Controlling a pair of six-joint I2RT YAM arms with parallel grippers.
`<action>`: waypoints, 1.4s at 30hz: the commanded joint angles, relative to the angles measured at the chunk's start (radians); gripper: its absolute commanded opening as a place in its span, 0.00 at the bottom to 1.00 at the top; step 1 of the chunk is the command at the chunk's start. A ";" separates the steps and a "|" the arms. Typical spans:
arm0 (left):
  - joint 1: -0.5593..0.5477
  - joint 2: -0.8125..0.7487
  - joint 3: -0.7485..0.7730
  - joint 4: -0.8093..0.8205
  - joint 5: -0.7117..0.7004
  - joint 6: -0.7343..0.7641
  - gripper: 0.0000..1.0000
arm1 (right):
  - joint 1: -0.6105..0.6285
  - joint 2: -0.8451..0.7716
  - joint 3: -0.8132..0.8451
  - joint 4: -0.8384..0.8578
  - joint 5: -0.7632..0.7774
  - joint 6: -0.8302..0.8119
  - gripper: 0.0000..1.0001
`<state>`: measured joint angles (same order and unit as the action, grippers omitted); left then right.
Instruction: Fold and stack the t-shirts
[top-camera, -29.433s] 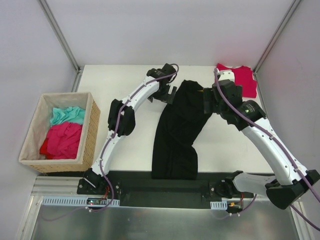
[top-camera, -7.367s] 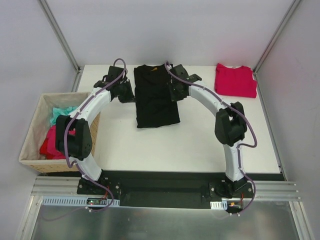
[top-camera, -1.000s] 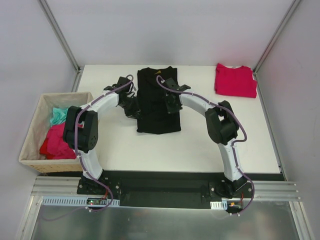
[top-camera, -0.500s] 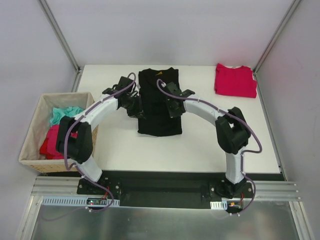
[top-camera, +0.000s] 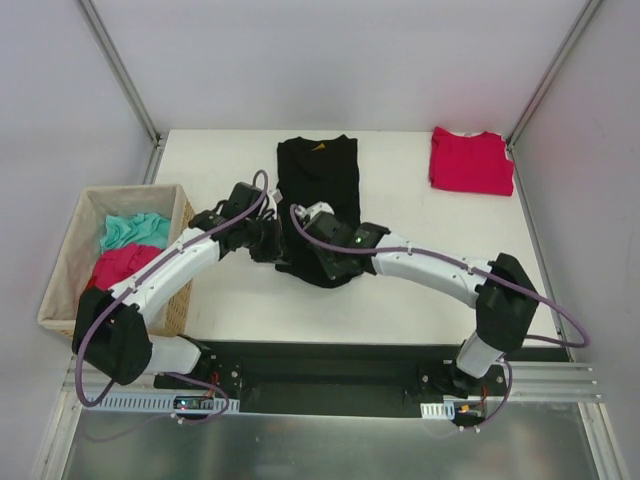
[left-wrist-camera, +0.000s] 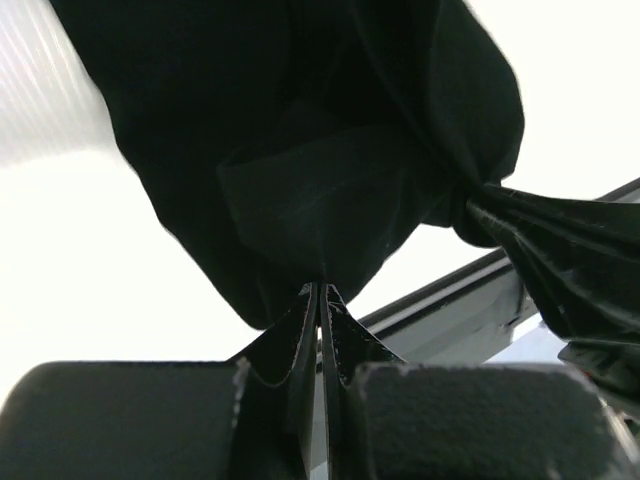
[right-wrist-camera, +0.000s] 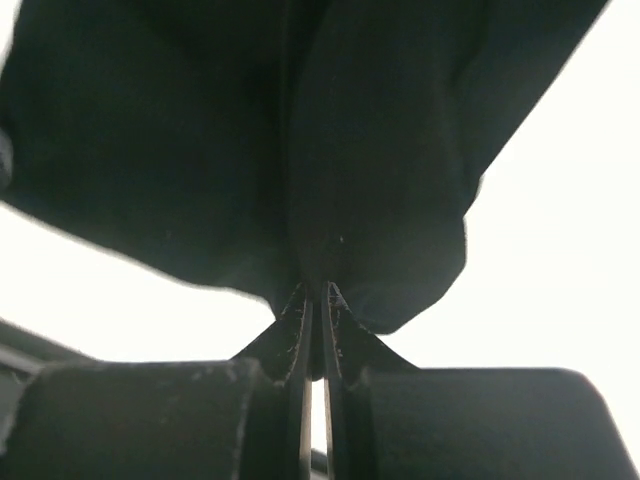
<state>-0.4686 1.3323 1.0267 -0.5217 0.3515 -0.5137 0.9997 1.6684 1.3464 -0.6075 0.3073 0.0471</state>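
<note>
Left claw and right claw each pinch the near hem of the black shirt, lifted likely for folding; the red shirt lies folded, awaiting stacking.

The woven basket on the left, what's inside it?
Inside the basket lie a crumpled teal cloth, farther back, and a pink-red cloth, nearer. Anything beneath them, and the basket's bottom, is covered.
</note>
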 joint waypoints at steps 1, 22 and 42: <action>-0.071 -0.099 -0.094 0.002 -0.074 -0.035 0.00 | 0.092 -0.071 -0.101 -0.066 0.033 0.091 0.01; -0.220 -0.331 -0.415 0.012 -0.164 -0.195 0.99 | 0.402 -0.120 -0.253 -0.265 0.231 0.301 0.85; -0.154 0.194 0.079 -0.014 -0.235 -0.016 0.99 | 0.045 0.033 -0.013 -0.109 0.270 0.014 0.89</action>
<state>-0.6422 1.4624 1.0847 -0.4911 0.0914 -0.5713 1.1053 1.6356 1.3083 -0.8577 0.5880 0.0872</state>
